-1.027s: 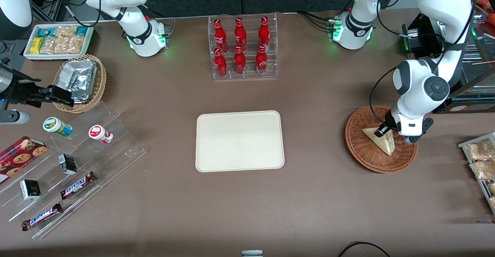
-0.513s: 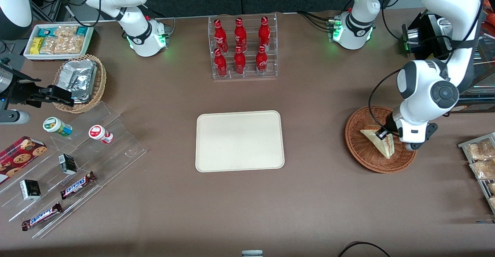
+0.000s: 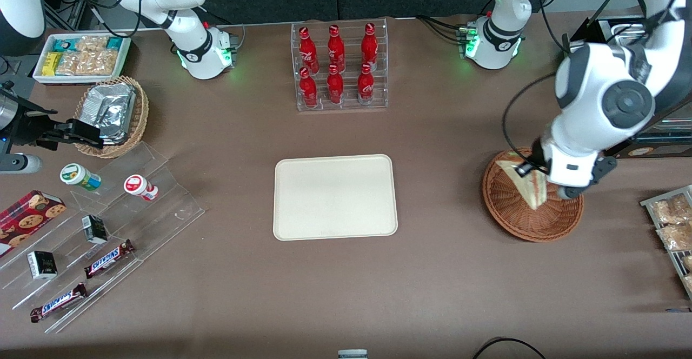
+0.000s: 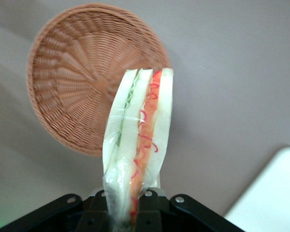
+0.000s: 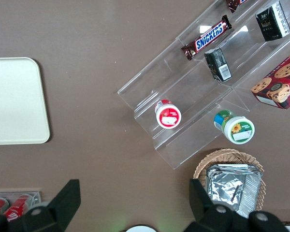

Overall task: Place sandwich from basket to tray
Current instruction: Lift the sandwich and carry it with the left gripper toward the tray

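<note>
Lifting the sandwich (image 4: 137, 159) clamped in my hand (image 3: 532, 172), with the basket (image 3: 508, 213) directly below, I next need to carry it sideways to the tray (image 3: 335, 197).

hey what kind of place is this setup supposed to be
Probably a mock snack counter on a lab table: a rack of red soda bottles, Snickers bars on clear steps, and a gripper lifting a wrapped sandwich above its basket.
</note>
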Controlling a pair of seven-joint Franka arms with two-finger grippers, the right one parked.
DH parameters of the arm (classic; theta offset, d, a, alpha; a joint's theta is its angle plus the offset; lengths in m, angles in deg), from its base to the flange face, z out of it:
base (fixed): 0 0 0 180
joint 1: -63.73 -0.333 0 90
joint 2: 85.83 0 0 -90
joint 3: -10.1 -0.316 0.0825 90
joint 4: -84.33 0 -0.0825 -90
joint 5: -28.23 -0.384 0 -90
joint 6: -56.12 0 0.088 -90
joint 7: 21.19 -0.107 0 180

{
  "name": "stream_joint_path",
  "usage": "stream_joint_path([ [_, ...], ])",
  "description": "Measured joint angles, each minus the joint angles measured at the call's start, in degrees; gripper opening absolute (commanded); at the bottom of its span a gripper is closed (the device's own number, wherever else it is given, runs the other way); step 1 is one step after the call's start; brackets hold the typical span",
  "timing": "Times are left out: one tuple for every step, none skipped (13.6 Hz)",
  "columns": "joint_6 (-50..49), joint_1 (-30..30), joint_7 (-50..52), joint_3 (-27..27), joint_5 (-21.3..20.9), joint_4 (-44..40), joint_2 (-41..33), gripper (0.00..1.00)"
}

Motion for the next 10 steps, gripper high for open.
stream_joint_path([
  [-0.99,0.08,1.57,2.73,-0.02,-1.2,0.01,0.15],
  [-1.92,0.19,3.08,5.44,-0.02,-2.2,0.08,0.15],
  [-2.51,0.28,3.86,8.17,-0.04,-3.0,0.16,0.15],
  [-2.63,0.36,4.2,10.82,-0.04,-3.48,0.25,0.15],
  [-2.63,0.45,4.36,13.35,-0.04,-3.73,0.43,0.15],
  [-2.6,0.52,4.46,15.7,-0.05,-3.99,0.85,0.15],
  [-2.56,0.55,4.64,17.87,-0.15,-4.45,1.5,0.16],
  [-2.53,0.58,4.74,19.88,-0.46,-5.11,2.35,0.16],
  [-2.53,0.58,4.75,21.68,-1.03,-5.83,3.29,0.16],
  [-2.53,0.56,4.75,23.47,-2.22,-6.5,4.35,0.16],
])
